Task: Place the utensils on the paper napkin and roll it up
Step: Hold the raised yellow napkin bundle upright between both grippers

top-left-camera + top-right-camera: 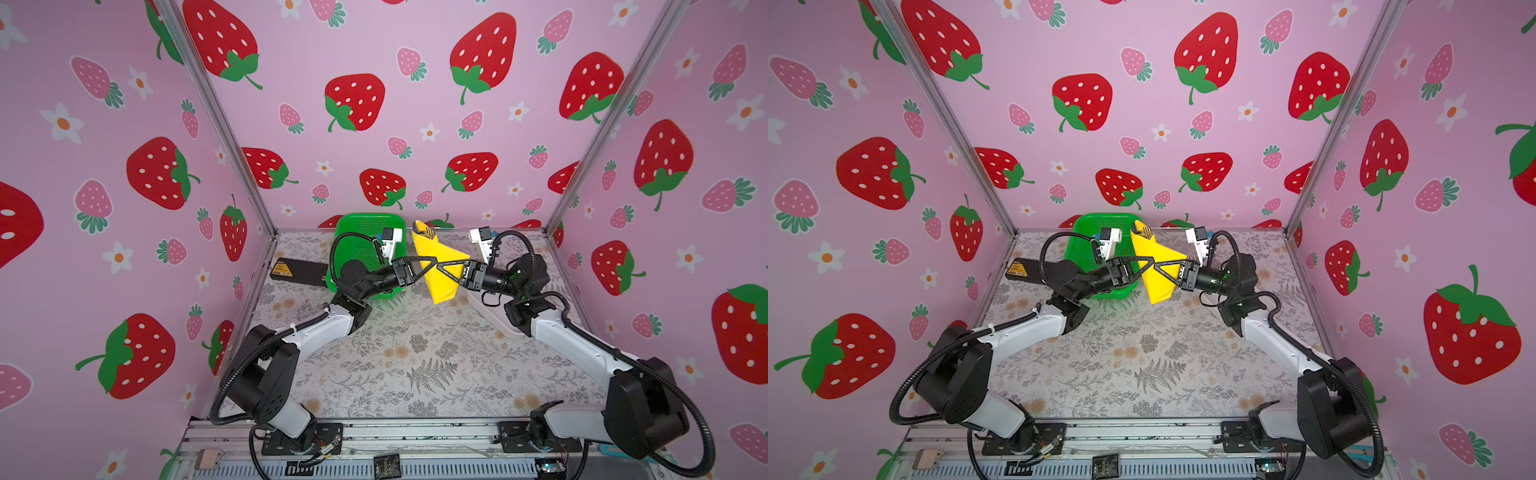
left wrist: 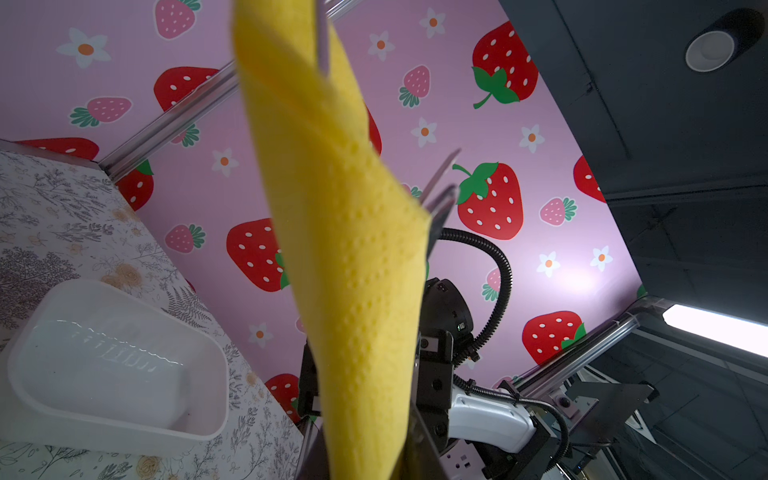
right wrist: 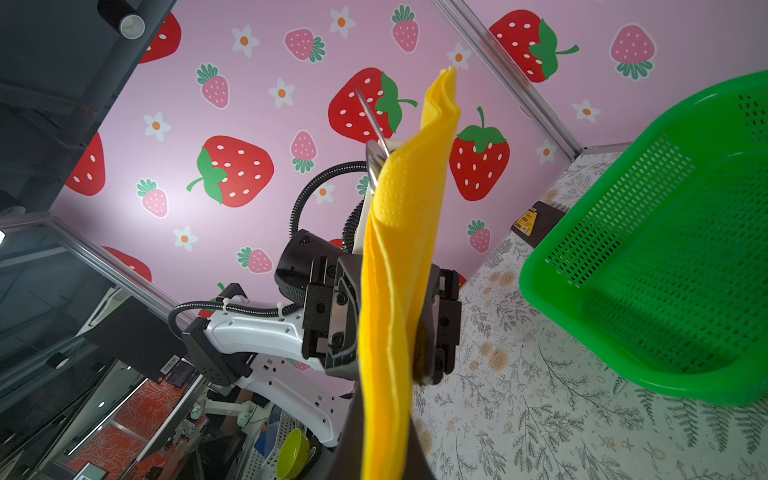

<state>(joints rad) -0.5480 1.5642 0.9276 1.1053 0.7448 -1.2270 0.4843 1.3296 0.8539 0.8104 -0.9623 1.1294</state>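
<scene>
Currently napkin (image 1: pixel 430 248) rolled, aloft, long axis front-to-back, utensils (image 1: pixel 430 231) poking out far end. Right gripper (image 1: pixel 441 266) clenched on it mid-length; left gripper (image 1: pixel 434 262) opposite, grip unclear.

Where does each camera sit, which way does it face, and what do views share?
Both top views: above the table's near edge, facing down and back; left arm, right arm, left gripper, right gripper meet at the napkin.
Left wrist: on left arm, faces napkin, right arm, white dish.
Right wrist: on right arm, faces napkin, left arm, green basket.
Shared: napkin everywhere; utensils in both wrist views.
</scene>
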